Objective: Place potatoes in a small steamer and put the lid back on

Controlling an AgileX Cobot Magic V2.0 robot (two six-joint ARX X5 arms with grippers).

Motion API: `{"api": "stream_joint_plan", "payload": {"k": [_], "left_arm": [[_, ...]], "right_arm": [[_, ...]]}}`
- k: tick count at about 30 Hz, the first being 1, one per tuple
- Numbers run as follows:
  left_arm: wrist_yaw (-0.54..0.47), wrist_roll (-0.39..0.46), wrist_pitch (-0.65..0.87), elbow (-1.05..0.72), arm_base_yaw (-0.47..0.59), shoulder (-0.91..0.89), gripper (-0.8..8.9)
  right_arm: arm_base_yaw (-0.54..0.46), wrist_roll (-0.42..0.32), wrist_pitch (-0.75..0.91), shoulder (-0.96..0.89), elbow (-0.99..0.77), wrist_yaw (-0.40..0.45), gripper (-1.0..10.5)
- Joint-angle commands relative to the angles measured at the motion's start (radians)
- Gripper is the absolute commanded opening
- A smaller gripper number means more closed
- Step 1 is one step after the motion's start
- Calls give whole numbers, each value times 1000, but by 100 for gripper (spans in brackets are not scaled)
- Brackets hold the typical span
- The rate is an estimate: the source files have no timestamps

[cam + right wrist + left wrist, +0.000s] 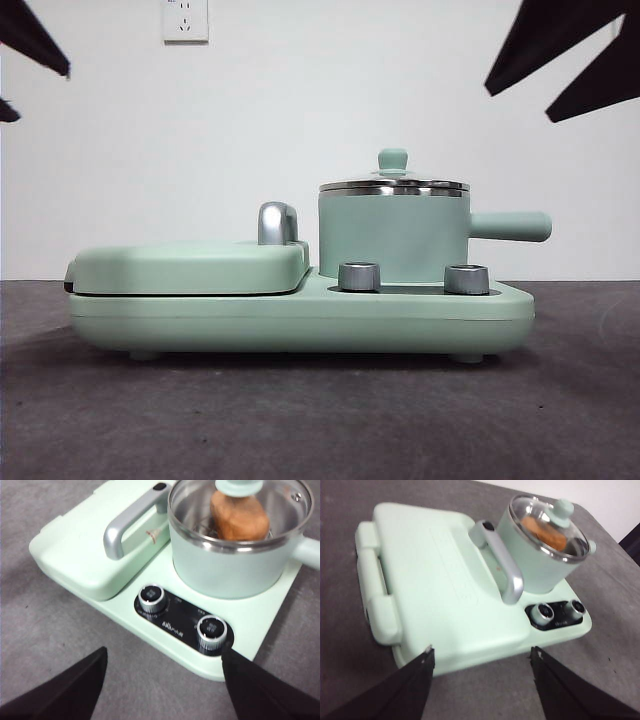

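The mint-green small steamer (392, 235) stands on the right side of the appliance base, its stubby handle pointing right. The glass lid (393, 184) with its green knob rests on the steamer's steel rim. Through the glass, the orange-brown potato (239, 517) lies inside the pot; it also shows in the left wrist view as the potato (543, 532). My left gripper (481, 667) hangs open above the table in front of the appliance, holding nothing. My right gripper (165, 672) is also open and empty, raised near the control knobs. Both arms show only as dark tips at the front view's top corners.
A flat mint-green griddle cover (190, 268) with a chrome handle (276, 223) fills the base's left half. Two steel knobs (360, 276) (466, 279) sit on the front of the base. Grey table surface (320, 420) surrounds it; a white wall stands behind.
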Motion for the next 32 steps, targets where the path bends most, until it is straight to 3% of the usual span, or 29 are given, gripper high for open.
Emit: {"api": "stream_joint_plan", "payload": {"k": [1, 8, 10, 11, 26, 28, 32], "left_arm": [[-3, -18, -28, -13, -1, -43, 303], [0, -17, -108, -13, -1, -120, 273], [17, -15, -116, -13, -4, -136, -13], [15, 3, -112, -13, -4, -144, 1], [16, 39, -131, -13, -4, -167, 6], [-22, 138, -124, -33, -1, -206, 6], [-179, 178, 54, -205, 55, -351, 6]], "right_arm": [[9, 11, 26, 21, 2, -1, 361], [9, 10, 28, 22, 2, 0, 350], [9, 10, 25, 18, 2, 1, -18], [8, 0, 33, 18, 2, 3, 40], [10, 7, 71, 16, 2, 1, 17], [10, 7, 71, 15, 2, 1, 17], [10, 7, 71, 15, 2, 1, 17]]}}
